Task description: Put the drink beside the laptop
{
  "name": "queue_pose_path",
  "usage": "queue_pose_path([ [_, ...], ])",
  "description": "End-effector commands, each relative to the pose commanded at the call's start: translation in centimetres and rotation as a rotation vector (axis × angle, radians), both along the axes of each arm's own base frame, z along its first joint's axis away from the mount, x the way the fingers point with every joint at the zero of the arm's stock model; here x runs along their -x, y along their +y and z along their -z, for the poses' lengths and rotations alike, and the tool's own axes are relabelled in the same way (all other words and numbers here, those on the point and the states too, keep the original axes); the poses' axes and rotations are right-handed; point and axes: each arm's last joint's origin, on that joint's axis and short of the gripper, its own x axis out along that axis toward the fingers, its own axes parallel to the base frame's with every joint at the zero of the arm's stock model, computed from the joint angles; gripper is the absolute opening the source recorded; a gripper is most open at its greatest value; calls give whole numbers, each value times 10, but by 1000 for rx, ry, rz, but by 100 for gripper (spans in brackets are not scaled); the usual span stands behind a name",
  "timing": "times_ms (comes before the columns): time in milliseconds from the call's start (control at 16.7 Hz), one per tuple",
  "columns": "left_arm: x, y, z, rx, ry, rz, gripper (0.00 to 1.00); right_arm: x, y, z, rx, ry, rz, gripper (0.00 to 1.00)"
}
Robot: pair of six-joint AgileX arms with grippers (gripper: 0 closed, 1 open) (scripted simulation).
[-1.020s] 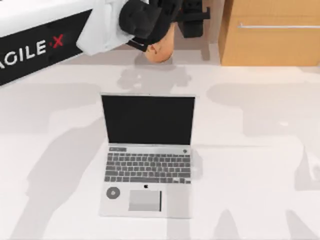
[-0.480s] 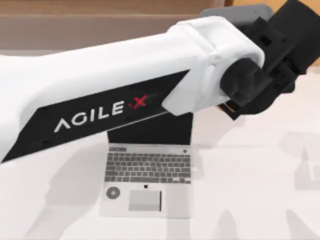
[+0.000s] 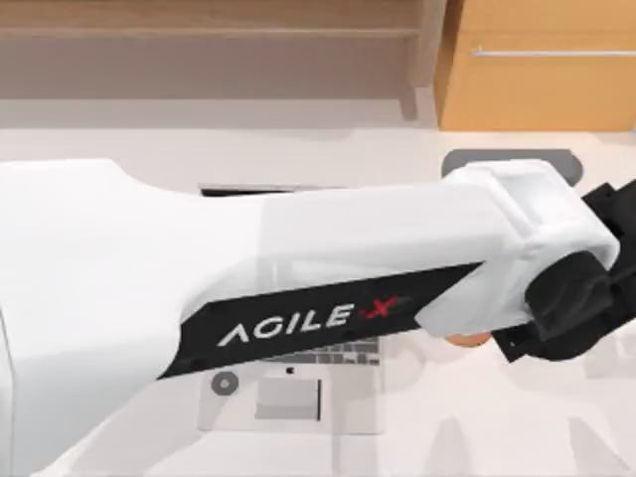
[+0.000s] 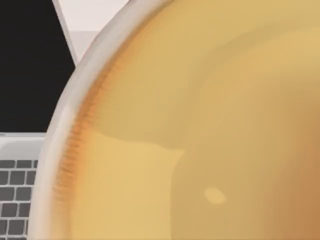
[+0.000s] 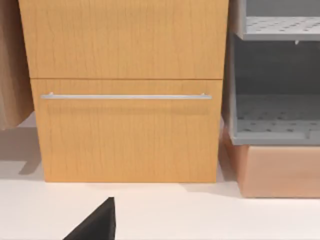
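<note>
Orange-tan paper cup with its pale lid, the drink point(image 3: 465, 340), peeks out just right of the silver-grey laptop point(image 3: 288, 397), under your left arm, which stretches across the laptop's black screen and keyboard. The left pincer point(image 3: 596, 298) sits at the drink, right of the laptop; whether it is clamped on the cup you cannot tell. From the left wrist the drink point(image 4: 200, 130) looms beside the laptop point(image 4: 20, 170). Your right wrist faces a wooden cabinet point(image 5: 125, 90) beyond the white tabletop point(image 3: 298, 149).

Office-like room: laptop point(image 3: 288, 393) on white table point(image 3: 497, 427), wooden drawer cabinet point(image 5: 125, 90).
</note>
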Motion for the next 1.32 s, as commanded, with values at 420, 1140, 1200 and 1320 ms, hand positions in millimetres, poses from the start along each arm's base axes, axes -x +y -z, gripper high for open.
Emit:
queue_pose_path([
  [420, 2, 0, 5, -13, 15, -3, 0, 0, 0, 0, 0, 0, 0, 100],
  [1140, 43, -19, 23, -18, 33, 177, 0, 0, 0, 0, 0, 0, 0, 100],
  [1200, 45, -18, 22, -13, 43, 186, 0, 0, 0, 0, 0, 0, 0, 100],
  [1320, 47, -17, 21, -9, 59, 201, 0, 0, 0, 0, 0, 0, 0, 100],
])
